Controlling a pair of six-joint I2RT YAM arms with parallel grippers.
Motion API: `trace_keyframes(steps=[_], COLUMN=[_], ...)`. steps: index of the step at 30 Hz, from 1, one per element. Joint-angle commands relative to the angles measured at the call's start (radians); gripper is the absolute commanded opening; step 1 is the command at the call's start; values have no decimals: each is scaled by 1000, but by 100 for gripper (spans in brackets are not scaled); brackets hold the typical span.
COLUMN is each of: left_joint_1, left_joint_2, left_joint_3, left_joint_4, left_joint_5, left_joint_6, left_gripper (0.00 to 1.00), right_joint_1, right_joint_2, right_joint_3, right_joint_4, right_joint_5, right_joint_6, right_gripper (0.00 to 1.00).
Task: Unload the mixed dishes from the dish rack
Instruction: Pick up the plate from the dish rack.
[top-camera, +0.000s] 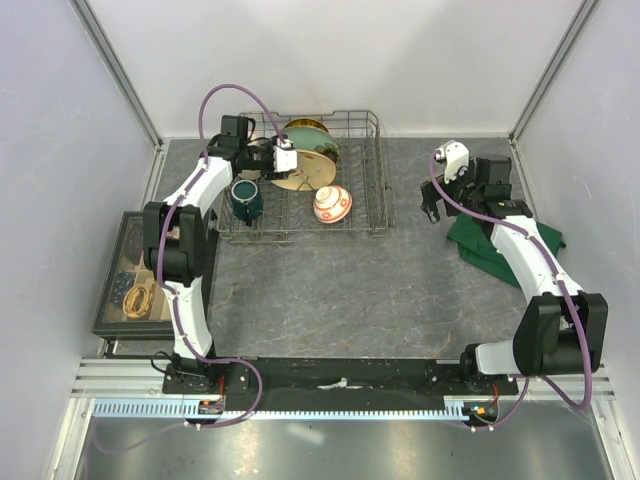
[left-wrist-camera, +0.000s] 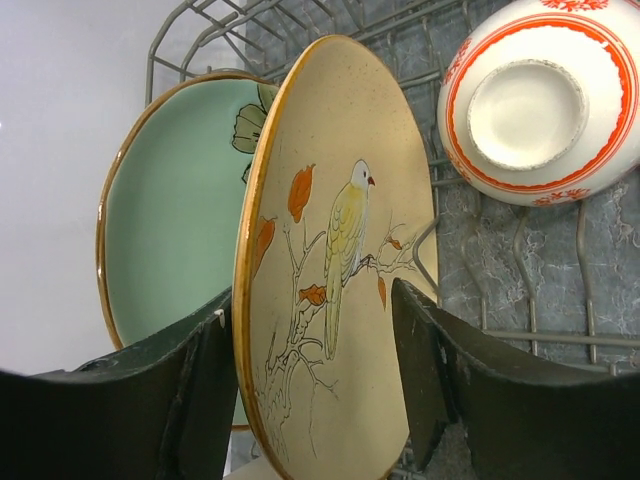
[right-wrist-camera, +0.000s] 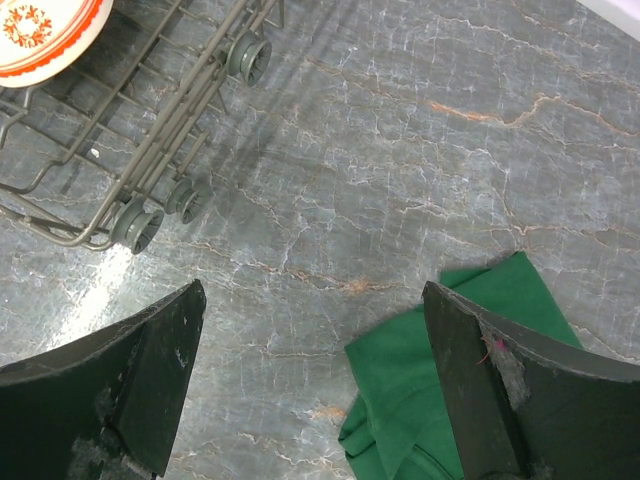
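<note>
The left gripper (left-wrist-camera: 310, 310) has a finger on each side of the cream bird plate (left-wrist-camera: 340, 230), which stands in the dish rack (top-camera: 380, 190). I cannot tell if it squeezes. A weak pinch could let the plate slip and bang the pale-green plate (left-wrist-camera: 170, 220). The right gripper (right-wrist-camera: 312, 295) is wide open.

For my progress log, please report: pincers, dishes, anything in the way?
Left pincer straddles cream plate, grip unclear. Right pincer open, empty, beside green cloth. Mug, bowl also in rack. Green plate close behind.

A robotics lab cell — plain white panel walls (top-camera: 350, 60), aluminium frame posts (top-camera: 113, 65), slotted mounting rail (top-camera: 330, 407).
</note>
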Motion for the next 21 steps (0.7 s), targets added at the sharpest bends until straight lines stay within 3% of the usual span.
trace_keyframes(steps=[1,21], left_joint_1=[-6,-26], left_joint_2=[-27,7], left_joint_3=[-17,1], left_joint_4=[-16,10], left_joint_5=[0,-38], left_joint_6=[44,24], left_gripper=[64,47], right_joint_1=[0,0], right_joint_2=[8,20], right_joint_3=[-12,-21], right_joint_4=[37,37], right_joint_5=[-17,-19], right_joint_6=[-20,-31], right_gripper=[98,98])
